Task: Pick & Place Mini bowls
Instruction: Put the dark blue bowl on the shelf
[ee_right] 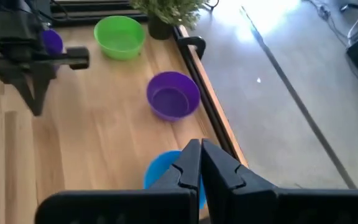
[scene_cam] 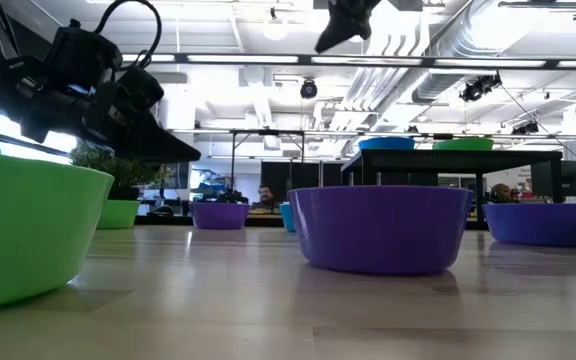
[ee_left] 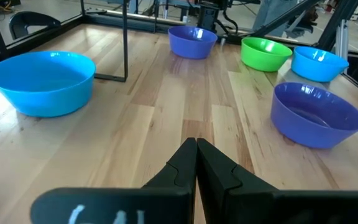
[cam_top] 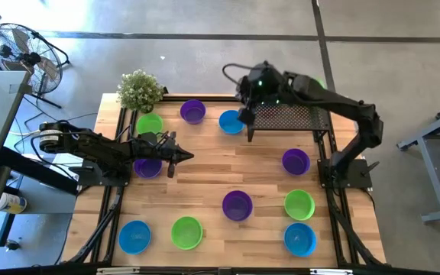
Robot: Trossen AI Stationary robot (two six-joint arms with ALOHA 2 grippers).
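Mini bowls in blue [cam_top: 231, 121], green [cam_top: 149, 123] and purple [cam_top: 237, 205] lie scattered across the wooden table [cam_top: 220, 168]. The right gripper [cam_top: 249, 131], fingers clenched on nothing, hangs high above the blue bowl at the far edge, next to the black mesh stand [cam_top: 285, 116]. The left gripper [cam_top: 182, 156], also clenched and empty, waits near the table's left side.

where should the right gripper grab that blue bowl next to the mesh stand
Grip the blue bowl by its rim, coming straight down from above, probably on the side away from the mesh stand. It sits upright and open-topped, so the thin rim fits between two fingers, one inside and one outside. The right gripper is shut high above it and must open first.
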